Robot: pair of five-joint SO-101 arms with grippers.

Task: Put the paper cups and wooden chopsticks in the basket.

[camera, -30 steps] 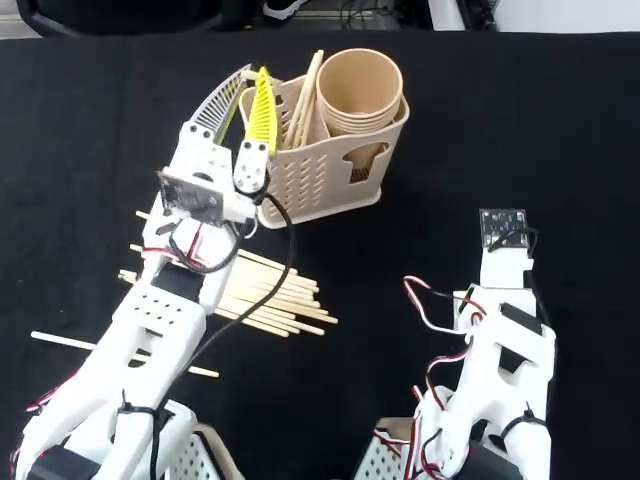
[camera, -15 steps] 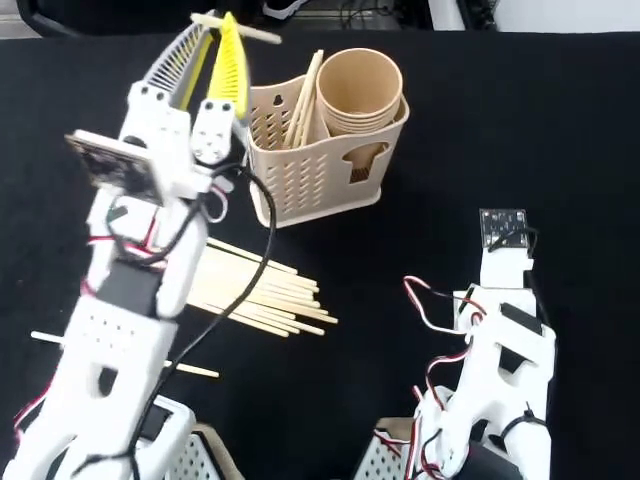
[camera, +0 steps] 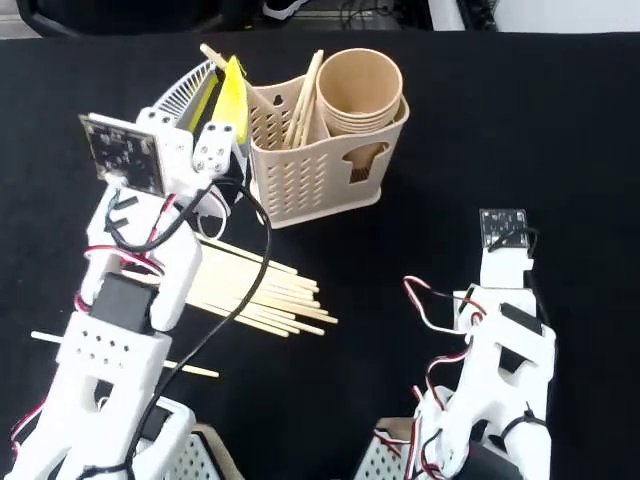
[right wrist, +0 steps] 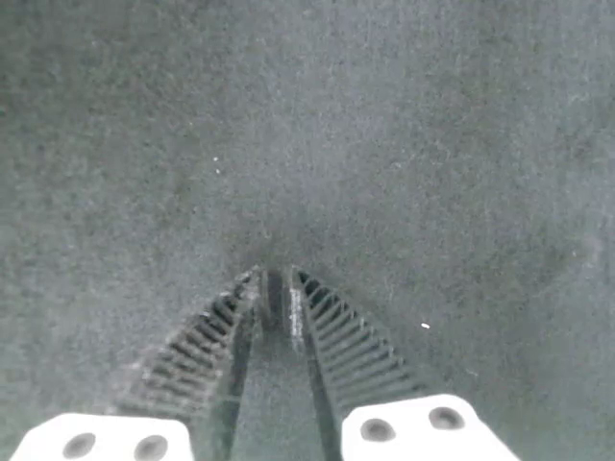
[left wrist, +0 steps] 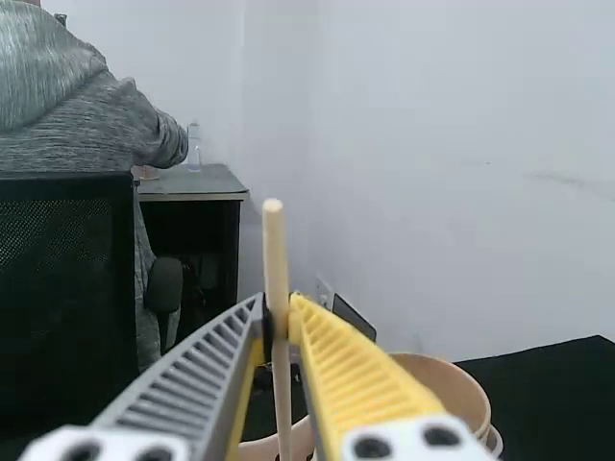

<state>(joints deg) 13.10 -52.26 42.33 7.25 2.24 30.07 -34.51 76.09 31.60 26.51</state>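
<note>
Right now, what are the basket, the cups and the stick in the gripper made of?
The basket: likely plastic, cream and smooth, with moulded rows of slots. The paper cups: tan, matte, thin rolled rims, so probably paper. The chopstick in the left gripper: pale and dull, seemingly bare wood.

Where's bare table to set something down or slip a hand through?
Free: the table right of the basket, down to the right arm; also the strip between the chopstick pile and that arm. Crowded: left of the basket, where the left gripper holds a chopstick and its arm overhangs the pile.
</note>
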